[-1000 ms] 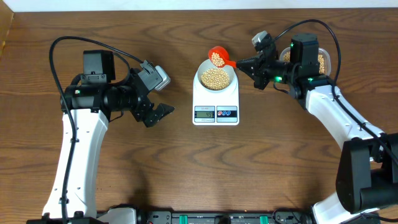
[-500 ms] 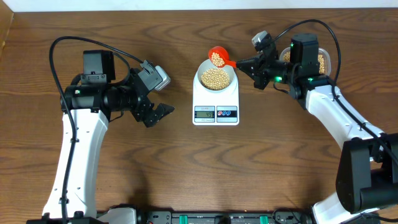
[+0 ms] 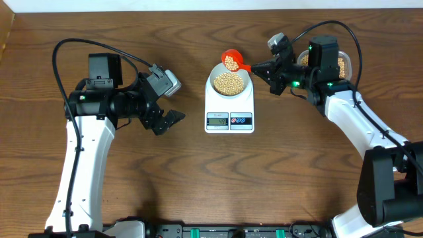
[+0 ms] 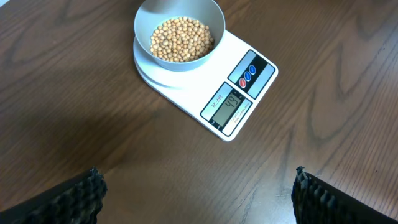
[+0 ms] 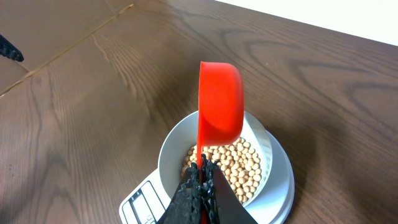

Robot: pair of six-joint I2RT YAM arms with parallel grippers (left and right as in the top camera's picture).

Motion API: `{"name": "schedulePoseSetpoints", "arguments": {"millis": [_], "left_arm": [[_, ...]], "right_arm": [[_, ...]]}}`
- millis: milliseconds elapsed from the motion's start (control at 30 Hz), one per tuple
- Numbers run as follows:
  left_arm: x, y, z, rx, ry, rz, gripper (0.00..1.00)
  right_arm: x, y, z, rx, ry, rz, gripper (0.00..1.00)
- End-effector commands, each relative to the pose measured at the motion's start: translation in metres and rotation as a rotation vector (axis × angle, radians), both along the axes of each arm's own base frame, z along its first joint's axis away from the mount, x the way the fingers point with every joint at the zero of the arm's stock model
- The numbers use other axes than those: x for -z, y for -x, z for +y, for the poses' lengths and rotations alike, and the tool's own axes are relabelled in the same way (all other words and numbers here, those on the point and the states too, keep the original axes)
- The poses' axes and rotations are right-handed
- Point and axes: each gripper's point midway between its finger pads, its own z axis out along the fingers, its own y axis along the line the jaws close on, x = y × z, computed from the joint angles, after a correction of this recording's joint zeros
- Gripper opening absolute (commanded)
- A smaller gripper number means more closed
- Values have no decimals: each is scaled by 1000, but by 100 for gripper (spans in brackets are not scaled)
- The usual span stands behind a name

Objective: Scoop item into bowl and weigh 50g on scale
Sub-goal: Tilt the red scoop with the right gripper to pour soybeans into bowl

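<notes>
The pale bowl (image 3: 215,75) stands on the white scale (image 3: 229,120), filled with beige beans (image 3: 229,82). My right gripper (image 3: 258,67) is shut on the handle of a red scoop (image 3: 230,61), which is tilted above the bowl's far rim with some beans in it. From the right wrist, the scoop (image 5: 221,102) shows its underside over the bowl (image 5: 168,152), with the gripper (image 5: 201,173) clamped on the thin handle. My left gripper (image 3: 176,109) hangs open left of the scale, nothing between its fingers (image 4: 81,199). The left wrist shows the bowl (image 4: 144,28), the beans (image 4: 182,38) and the scale's lit display (image 4: 229,106).
A clear container (image 3: 344,65) holding more beans sits at the back right, partly hidden by the right arm. Bare wooden table (image 3: 218,185) lies in front of the scale and between the arms.
</notes>
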Motion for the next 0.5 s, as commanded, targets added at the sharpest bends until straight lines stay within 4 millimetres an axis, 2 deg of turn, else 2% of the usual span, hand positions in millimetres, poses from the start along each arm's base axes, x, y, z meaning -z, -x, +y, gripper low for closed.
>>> {"name": "schedulePoseSetpoints", "arguments": {"millis": [0,467], "left_arm": [[-10,-1,-1,16,1,-35,98],[-10,-1,-1,16,1,-35,98]], "right_arm": [[2,-1,-1,6,-17,28,1],[0,3,1,-9,-37,50,1]]}}
